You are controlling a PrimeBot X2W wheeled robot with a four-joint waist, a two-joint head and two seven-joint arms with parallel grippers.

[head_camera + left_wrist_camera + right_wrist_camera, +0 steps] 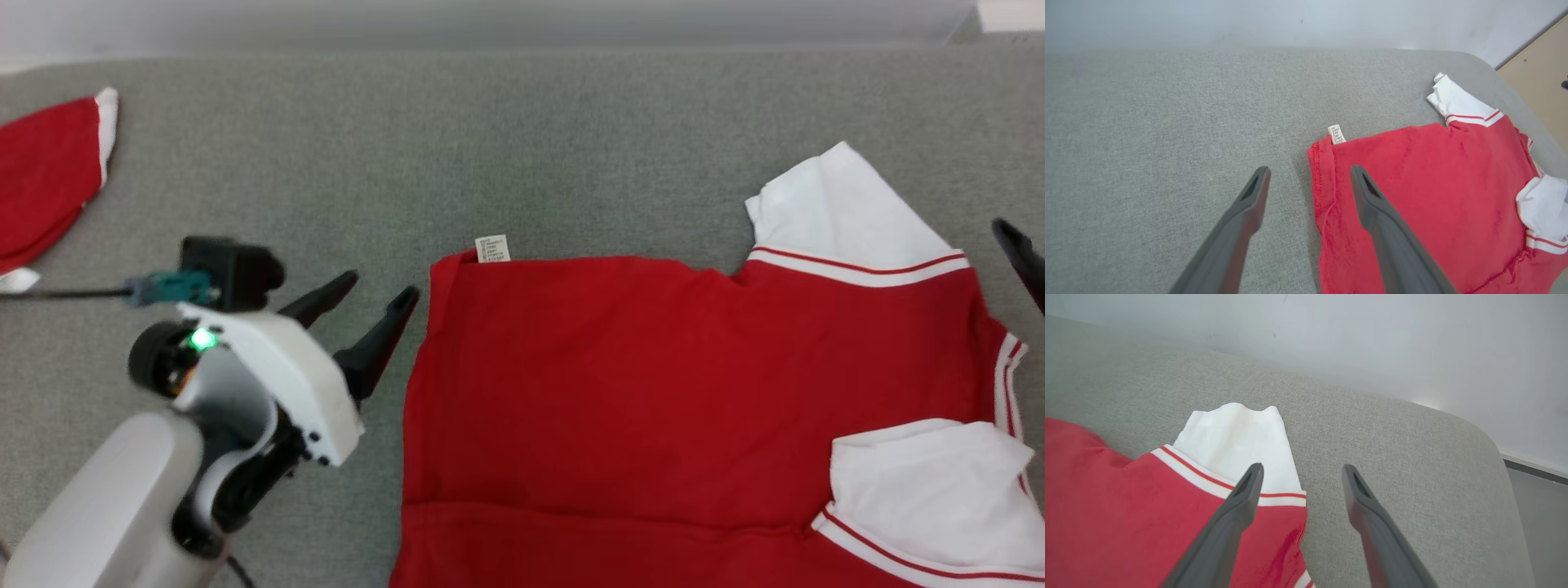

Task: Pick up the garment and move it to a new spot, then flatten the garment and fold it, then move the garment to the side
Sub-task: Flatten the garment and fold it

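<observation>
Shirt (637,392) lies spread, red body with white sleeves, on the grey cushion (490,147). By my reading you're in the flatten-and-fold step, between grips. Left gripper (382,286) hangs just beside the shirt's left edge, below the care label (493,248) at that corner, fingers spread wide and holding nothing; from its wrist, one finger is over red cloth and the other over bare cushion. Right gripper (1302,468) sits at the shirt's opposite end by the far sleeve (841,212), also wide open and empty. The next move likely calls for a fresh pinch on both end edges at once, low enough to catch cloth and not cushion. The near sleeve (931,482) lies turned in over the body. The shirt's near edge is cut off, the collar can't be made out, and you can't tell how many layers lie there. Another red cloth (45,180) sits well left of the shirt.
</observation>
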